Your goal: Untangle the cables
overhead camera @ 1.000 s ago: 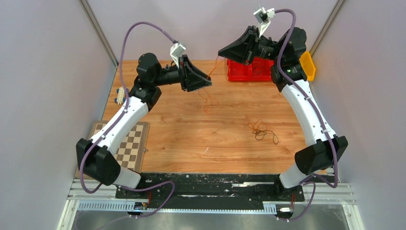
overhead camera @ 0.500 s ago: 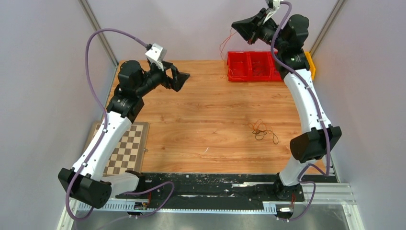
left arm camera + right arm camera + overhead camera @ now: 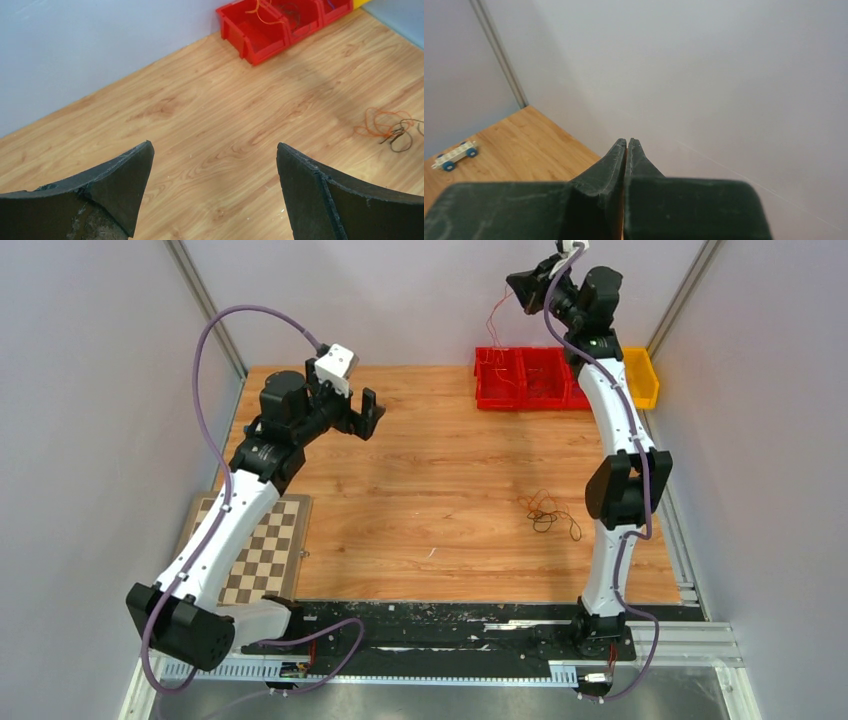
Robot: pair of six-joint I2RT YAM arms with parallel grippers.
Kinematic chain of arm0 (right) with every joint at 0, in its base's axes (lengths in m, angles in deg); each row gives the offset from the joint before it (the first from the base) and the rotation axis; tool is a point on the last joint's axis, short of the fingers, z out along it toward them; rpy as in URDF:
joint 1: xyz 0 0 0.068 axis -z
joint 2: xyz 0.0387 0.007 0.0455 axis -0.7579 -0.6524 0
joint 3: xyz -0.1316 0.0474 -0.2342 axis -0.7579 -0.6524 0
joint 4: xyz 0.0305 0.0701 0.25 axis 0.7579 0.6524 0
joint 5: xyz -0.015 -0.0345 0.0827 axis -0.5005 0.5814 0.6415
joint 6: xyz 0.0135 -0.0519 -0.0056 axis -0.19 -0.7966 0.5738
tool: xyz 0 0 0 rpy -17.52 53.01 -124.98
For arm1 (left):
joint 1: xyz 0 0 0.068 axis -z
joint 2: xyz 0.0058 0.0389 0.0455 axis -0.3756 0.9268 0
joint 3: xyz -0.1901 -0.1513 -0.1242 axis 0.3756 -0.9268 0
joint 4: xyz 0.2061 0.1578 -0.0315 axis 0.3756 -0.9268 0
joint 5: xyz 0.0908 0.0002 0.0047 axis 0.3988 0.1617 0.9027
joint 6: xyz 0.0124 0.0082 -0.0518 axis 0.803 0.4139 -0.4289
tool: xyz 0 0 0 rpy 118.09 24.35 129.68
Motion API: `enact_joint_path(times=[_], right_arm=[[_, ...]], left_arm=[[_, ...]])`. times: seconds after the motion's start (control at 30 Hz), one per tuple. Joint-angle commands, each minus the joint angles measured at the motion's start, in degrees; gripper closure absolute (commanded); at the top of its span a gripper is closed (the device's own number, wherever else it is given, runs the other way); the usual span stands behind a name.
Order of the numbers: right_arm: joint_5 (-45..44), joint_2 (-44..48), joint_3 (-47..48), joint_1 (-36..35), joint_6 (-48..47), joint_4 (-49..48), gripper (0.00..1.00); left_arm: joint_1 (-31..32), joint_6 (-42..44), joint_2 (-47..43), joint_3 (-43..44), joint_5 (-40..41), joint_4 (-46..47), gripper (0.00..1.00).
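Observation:
A small tangle of orange and dark cables (image 3: 548,512) lies on the wooden table right of centre; it also shows at the right edge of the left wrist view (image 3: 389,128). My right gripper (image 3: 514,283) is raised high at the back wall, shut (image 3: 628,141) on a thin orange cable (image 3: 493,325) that hangs down into the red bin (image 3: 525,390). The left wrist view shows orange wire (image 3: 263,13) in that bin. My left gripper (image 3: 368,413) is open and empty (image 3: 214,146) above the table's back left.
A yellow bin (image 3: 645,380) stands right of the red bins at the back. A chessboard (image 3: 262,545) lies at the left front edge. A small white toy car with blue wheels (image 3: 454,154) lies at the far left by the wall.
My right gripper has come down a little and swung back over the red bin, trailing the orange cable. My left gripper has let go of the cable, opened and drawn back to the left.

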Motion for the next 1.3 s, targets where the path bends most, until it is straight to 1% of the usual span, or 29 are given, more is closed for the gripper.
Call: enact_joint_path(times=[0.0, 0.1, 0.23, 0.33, 0.43, 0.77, 0.93, 1.03, 1.17, 1.23, 1.27], right_arm=[[-3.0, -5.3, 4.7, 0.7, 1.4, -8.5, 1.0], [-4.6, -10.3, 5.8, 1.4, 1.4, -13.4, 1.0], [-7.3, -14.8, 6.5, 2.1, -1.8, -15.6, 1.0], [-7.3, -16.2, 4.1, 2.6, -2.9, -15.4, 1.0], [-6.6, -16.3, -1.4, 2.7, -4.5, -17.0, 1.0], [-5.6, -22.0, -7.5, 2.4, -12.6, -11.3, 1.0], [-7.5, -25.0, -5.1, 1.1, -16.1, -6.2, 1.0], [-11.1, -27.1, -2.3, -0.4, -19.5, -2.1, 1.0], [-13.5, -28.2, -1.6, -1.6, -22.6, -0.5, 1.0], [-13.1, -28.0, -1.5, -1.7, -22.3, -0.2, 0.97], [-12.7, -27.8, -1.6, -1.7, -21.7, -0.2, 0.94]], left_arm=[[-0.3, 3.1, 2.4, 2.2, 2.4, -1.2, 0.0], [-0.6, 3.4, 4.1, 2.9, 2.5, -2.0, 0.0], [-1.0, 3.9, 5.7, 4.1, 3.4, -3.6, 0.0], [-1.5, 4.0, 6.4, 5.0, 4.2, -4.9, 0.0], [-2.1, 3.9, 7.1, 5.4, 4.3, -5.4, 0.0], [-2.8, 3.4, 8.7, 6.9, 4.1, -7.3, 0.0], [-2.9, 3.3, 8.7, 7.4, 3.8, -8.4, 0.0], [-2.9, 3.2, 8.5, 7.6, 3.7, -8.7, 0.0], [-2.8, 3.3, 8.5, 7.7, 3.5, -9.1, 0.0], [-2.9, 3.4, 8.4, 7.7, 3.5, -9.3, 0.0], [-2.8, 3.4, 8.3, 7.7, 3.4, -9.4, 0.0]])
